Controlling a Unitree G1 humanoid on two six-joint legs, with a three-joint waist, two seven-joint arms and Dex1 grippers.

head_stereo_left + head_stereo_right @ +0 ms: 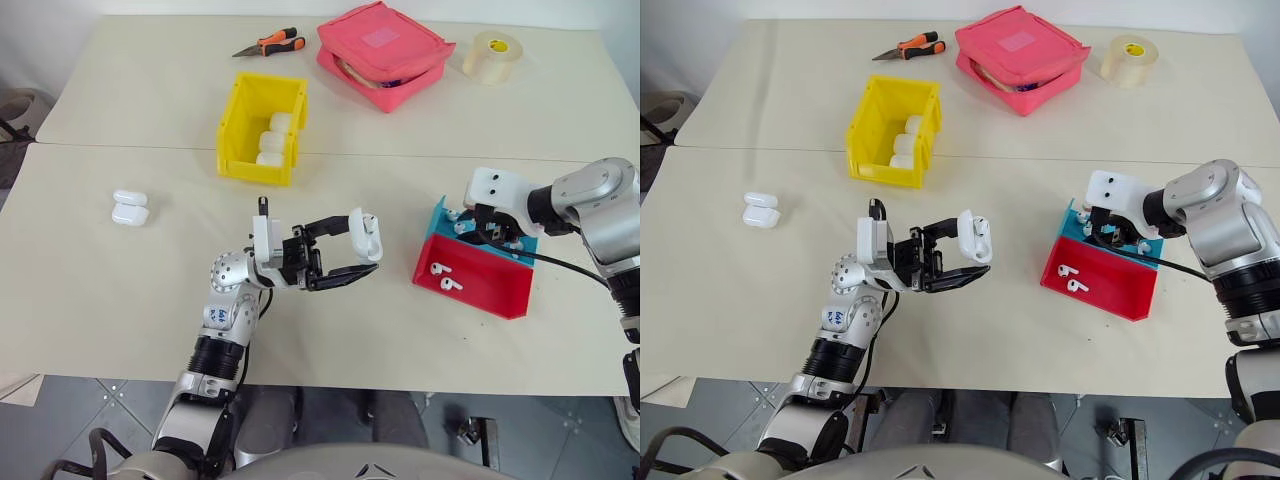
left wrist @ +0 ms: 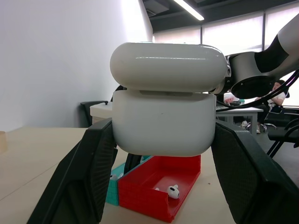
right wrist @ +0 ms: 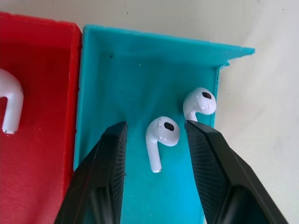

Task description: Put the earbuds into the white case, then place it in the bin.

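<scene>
Two earbuds (image 3: 162,135) lay in the blue tray (image 3: 140,70) at centre frame, one bracketed by the unclenched right gripper (image 3: 156,140). The left gripper (image 1: 340,255) clamped the white case (image 1: 365,234) mid-frame. Pickup step; closure judged next.

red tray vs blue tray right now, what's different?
Colour: the red tray is red, the blue tray teal-blue. Contents: the red tray holds two earbuds lying loose, while two of the blue tray's earbuds have the right gripper over them, its open fingers straddling one. Position: the red tray sits nearer the robot, the blue behind it. Both touch side by side.
</scene>
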